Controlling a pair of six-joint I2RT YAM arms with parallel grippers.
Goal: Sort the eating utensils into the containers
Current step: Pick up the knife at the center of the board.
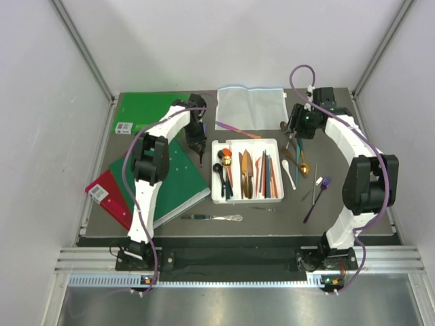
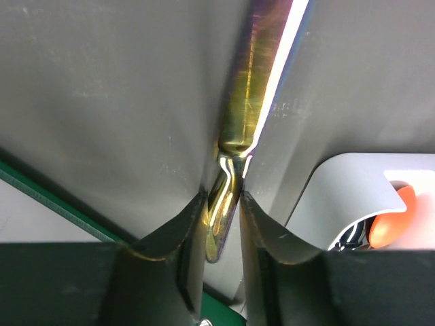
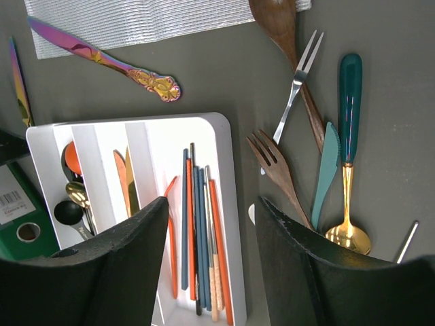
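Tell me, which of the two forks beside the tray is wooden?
The broad brown fork lying closest to the white tray; the other fork, farther out, is slim shiny silver with just two tines.

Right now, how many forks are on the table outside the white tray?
2. A small silver fork lies by the wooden spoon; a brown wooden fork lies just beside the white tray. More may hide in the tray or out of view.
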